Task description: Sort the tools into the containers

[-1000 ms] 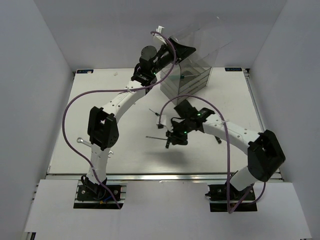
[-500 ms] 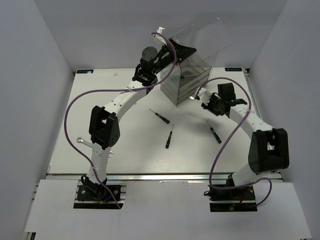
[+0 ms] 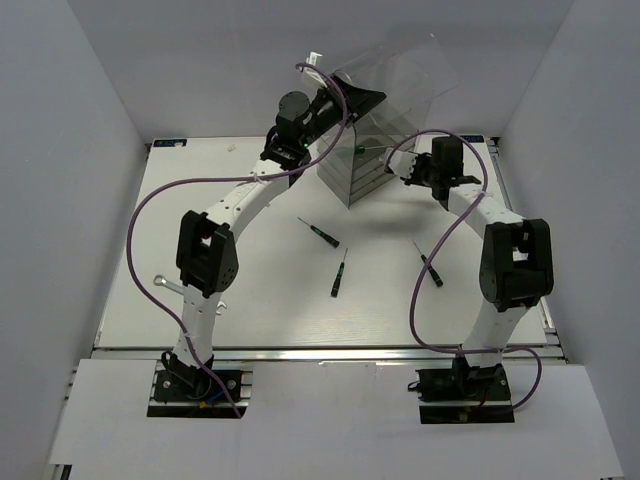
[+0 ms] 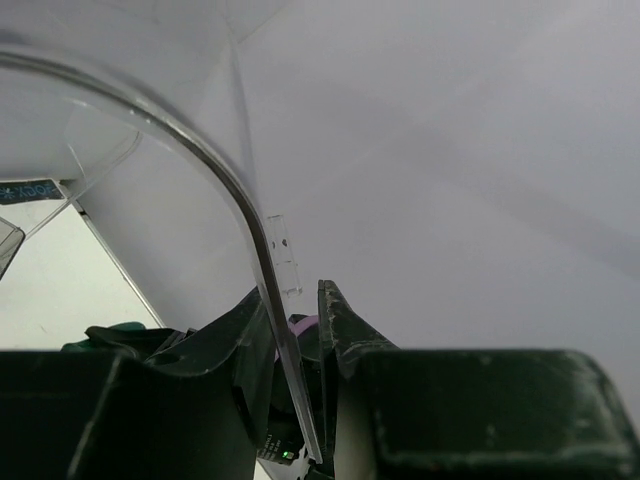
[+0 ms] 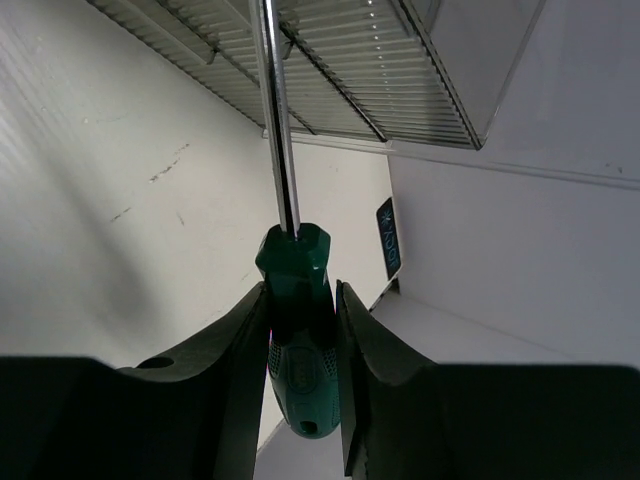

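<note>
Green-handled screwdrivers, count 5. Three lie apart on the worktop (image 3: 250, 310): one centre (image 3: 320, 232), one just below it (image 3: 339, 272), one centre-right (image 3: 430, 266). The fourth screwdriver (image 5: 291, 255) is in the right end effector (image 5: 299, 295), clenched on the handle, with the shaft pointing at the ribbed drawer fronts. Silver wrench (image 3: 163, 284): only 1 seen, lower left, beside the left arm. Drawer unit (image 3: 352, 172): 1, upper centre.

Vs 0.5 s ago: the right arm has swung from centre-right up to upper right, and its end effector now sits just beside the unit's right face. The unit looks tipped further over to the left. The three loose screwdrivers and the wrench are unchanged.

The left end effector (image 4: 290, 300) is clamped on the unit's clear curved top edge (image 4: 205, 160) and holds it tilted.

Contents: the fifth screwdriver shows through the clear top. Can't tell whether it lies in a drawer. The drawers are otherwise unreadable from here.
</note>
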Robot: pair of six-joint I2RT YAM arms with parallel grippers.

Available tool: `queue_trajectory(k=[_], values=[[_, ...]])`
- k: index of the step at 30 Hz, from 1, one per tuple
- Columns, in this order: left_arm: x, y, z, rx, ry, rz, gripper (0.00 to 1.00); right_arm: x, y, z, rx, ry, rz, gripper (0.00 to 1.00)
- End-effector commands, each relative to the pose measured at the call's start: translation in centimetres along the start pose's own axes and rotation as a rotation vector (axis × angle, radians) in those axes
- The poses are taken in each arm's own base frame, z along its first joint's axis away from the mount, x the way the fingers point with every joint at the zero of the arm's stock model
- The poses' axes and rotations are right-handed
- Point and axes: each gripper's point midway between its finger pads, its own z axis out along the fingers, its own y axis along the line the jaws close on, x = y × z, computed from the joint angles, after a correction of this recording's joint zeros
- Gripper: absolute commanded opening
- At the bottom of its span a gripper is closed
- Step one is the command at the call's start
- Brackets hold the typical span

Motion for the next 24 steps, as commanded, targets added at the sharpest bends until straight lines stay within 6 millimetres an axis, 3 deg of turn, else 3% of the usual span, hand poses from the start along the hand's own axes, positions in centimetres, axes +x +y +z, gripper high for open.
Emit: queue_trajectory(k=[1, 6, 12, 24], values=[[-1.7, -4.5, -0.4, 0.109, -0.036, 0.031, 0.32, -4.5, -9.2, -1.8, 0.262, -0.127, -0.109, 0.0], [-1.7, -4.3, -0.4, 0.112, -0.035, 0.03, 0.32, -6.2, -9.0, -2.2, 0.215, -0.178, -0.197, 0.0], [-1.9, -4.1, -0.3, 0.115, -0.041, 0.023, 0.32, -5.3, -7.0, -3.1, 0.137, -0.168, -0.25, 0.0], [-2.1, -4.0, -0.2, 0.124, -0.039, 0.016, 0.32, -3.6, -7.4, -4.2, 0.086, -0.152, -0.251, 0.0]])
